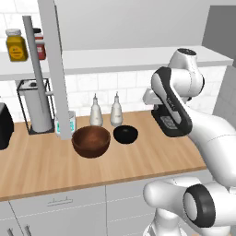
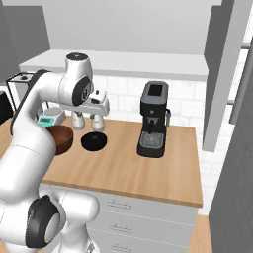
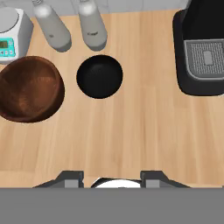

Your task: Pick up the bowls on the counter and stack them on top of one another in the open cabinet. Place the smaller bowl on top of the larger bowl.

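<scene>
White tile is backing the counter (image 1: pixel 41 166), a light-tan butcher-block top sitting over pale grey drawers (image 1: pixel 60 203). From the left base view, the larger bowl (image 1: pixel 91 141) is resting near the middle of the wood, with the smaller bowl (image 1: pixel 126 134) just beside it on its right, apart from it. Two white bottles (image 1: pixel 106 110) are standing right behind the bowls against the tile. A small scale (image 1: pixel 64 123) is sitting behind the thin grey door panel (image 1: pixel 57 69) of the cabinet (image 1: pixel 138 57), whose white shelf is running above the bowls. A paper-towel stand (image 1: pixel 38 92) is standing further left.

From the right base view, a black coffee machine (image 2: pixel 153 118) is standing on the counter, well apart from the black bowl, and the arm's white links are covering part of the brown bowl.

From the hand view, the gripper (image 3: pixel 112 178) is hovering above bare wood, its fingertips (image 3: pixel 70 177) spread wide and holding nothing, with both bowls lying ahead of it.
</scene>
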